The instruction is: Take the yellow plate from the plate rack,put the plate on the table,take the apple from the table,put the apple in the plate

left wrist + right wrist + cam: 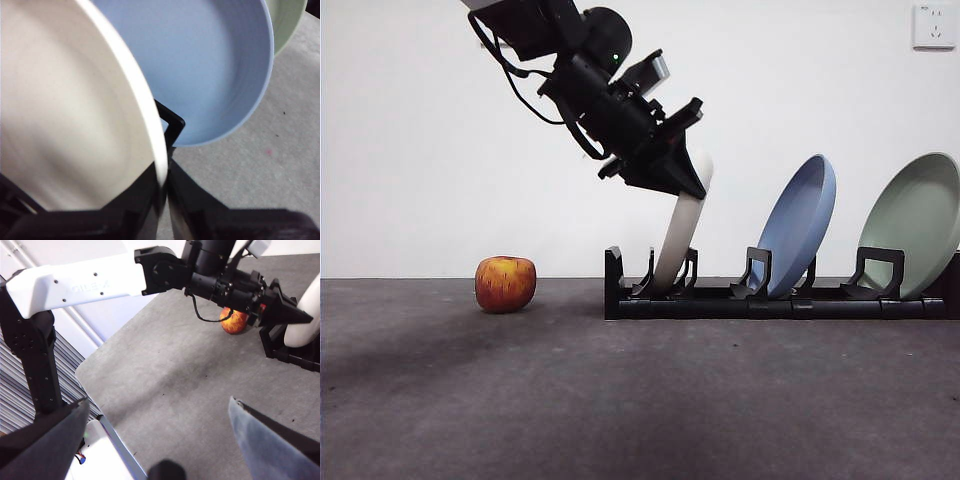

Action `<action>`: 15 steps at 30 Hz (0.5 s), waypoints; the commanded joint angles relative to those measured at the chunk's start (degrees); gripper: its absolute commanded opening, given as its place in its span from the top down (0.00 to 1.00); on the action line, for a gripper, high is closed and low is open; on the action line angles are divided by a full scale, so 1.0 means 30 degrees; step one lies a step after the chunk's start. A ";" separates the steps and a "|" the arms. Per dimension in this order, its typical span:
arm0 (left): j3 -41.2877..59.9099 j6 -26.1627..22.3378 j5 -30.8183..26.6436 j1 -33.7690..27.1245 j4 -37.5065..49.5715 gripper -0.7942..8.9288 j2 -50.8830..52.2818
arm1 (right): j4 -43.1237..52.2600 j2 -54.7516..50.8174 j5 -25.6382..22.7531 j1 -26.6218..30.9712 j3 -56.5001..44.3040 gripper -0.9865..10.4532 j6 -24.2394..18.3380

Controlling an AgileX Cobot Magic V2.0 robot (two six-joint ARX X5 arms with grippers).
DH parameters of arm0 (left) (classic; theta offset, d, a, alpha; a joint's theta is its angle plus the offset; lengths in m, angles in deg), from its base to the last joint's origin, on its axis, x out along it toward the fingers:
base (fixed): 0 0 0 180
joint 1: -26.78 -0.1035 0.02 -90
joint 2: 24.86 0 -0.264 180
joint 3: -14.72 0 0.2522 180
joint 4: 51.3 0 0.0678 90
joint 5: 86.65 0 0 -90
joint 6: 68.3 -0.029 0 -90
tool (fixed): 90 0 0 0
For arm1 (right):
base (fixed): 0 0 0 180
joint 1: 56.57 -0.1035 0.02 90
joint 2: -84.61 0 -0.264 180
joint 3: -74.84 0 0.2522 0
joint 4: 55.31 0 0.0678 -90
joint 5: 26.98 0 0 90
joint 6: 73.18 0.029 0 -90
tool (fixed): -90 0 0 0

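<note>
Table (pixel 640 400): dark grey, carrying the rack at right-centre & the apple at left.
Rack (pixel 780 300): long, black, running left-right; 3 plates standing in its slots.
Green plate (pixel 920 225): sitting in the rightmost slot, leaning right.
Blue plate (pixel 800 225): sitting in the middle slot, leaning right.
Yellow plate (pixel 682 235): standing on edge in the leftmost slot, tilting right like the others; top rim inside the jaws, foot resting in the rack.
Left gripper (pixel 692 180): clenching on the yellow plate's top rim, one jaw each side of the rim per left wrist view; arm slanting down from upper left, so lift path prob. needs to be up & slightly right, along the plate's tilt, to clear the prongs.
Right gripper (pixel 155 440): waiting well apart on the near side, jaws spread wide, gripping nothing.
Apple (pixel 506 284): sitting on the table left of the rack, untouched; nearer the left arm than the right, judging by right wrist view.
</note>
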 commanded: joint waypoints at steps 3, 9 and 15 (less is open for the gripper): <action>0.0029 0.0386 0.0044 -0.0066 -0.0058 0.93 0.0736 | 0.0066 0.0000 0.0000 -0.0015 0.0095 0.50 -0.0109; 0.0029 0.0452 0.0029 -0.0095 -0.0401 0.93 0.2164 | 0.0080 0.0211 0.0000 -0.0015 0.0095 0.50 -0.0146; 0.0029 0.0452 0.0058 -0.0109 -0.1173 0.93 0.3810 | 0.0080 0.0364 0.0000 -0.0015 0.0095 0.50 -0.0160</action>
